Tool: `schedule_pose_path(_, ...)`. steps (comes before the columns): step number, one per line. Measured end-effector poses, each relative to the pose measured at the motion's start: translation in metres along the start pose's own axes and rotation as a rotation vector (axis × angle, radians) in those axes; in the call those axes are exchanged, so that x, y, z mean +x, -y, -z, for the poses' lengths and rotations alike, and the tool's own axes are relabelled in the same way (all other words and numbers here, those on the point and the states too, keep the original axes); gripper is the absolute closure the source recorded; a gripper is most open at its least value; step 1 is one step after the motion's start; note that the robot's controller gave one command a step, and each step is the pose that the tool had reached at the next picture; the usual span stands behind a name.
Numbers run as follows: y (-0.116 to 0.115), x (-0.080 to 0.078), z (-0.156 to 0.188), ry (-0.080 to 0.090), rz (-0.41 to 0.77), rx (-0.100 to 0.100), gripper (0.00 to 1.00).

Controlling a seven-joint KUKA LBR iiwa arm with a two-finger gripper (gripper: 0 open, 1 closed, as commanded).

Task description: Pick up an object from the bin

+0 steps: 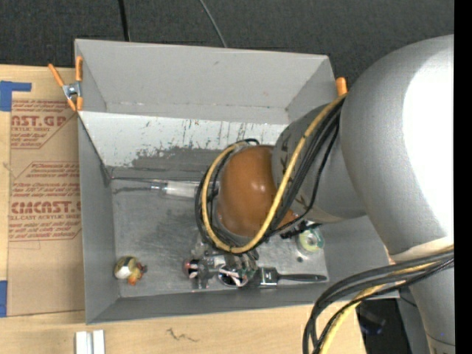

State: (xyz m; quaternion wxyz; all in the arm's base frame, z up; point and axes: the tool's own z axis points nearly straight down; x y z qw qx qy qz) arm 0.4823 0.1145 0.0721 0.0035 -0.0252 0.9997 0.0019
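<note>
While the tool (220,270) sits low by the bin's (221,72) front wall, released or clenched you cannot tell, the dark slim-handled piece (295,277) lies just beside it, arm-side, its length along that wall.

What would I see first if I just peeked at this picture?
The huge grey robot arm coming in from the right, with a shiny orange cover wrapped in yellow and black cables over the middle of the grey bin. Its hand is down by the floor's lower edge, and a small round yellowish thing sits alone in the lower left corner.
</note>
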Motion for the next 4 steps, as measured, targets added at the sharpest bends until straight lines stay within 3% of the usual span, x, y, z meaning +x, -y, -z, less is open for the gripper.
schedule_pose_path(2,0.001,0.004,0.025,-0.015,0.000,0.004,1.00)
schedule_pose_path(3,-0.001,0.001,0.082,-0.004,0.001,0.002,1.00)
schedule_pose_path(4,-0.001,0.001,0.077,-0.004,0.001,0.002,1.00)
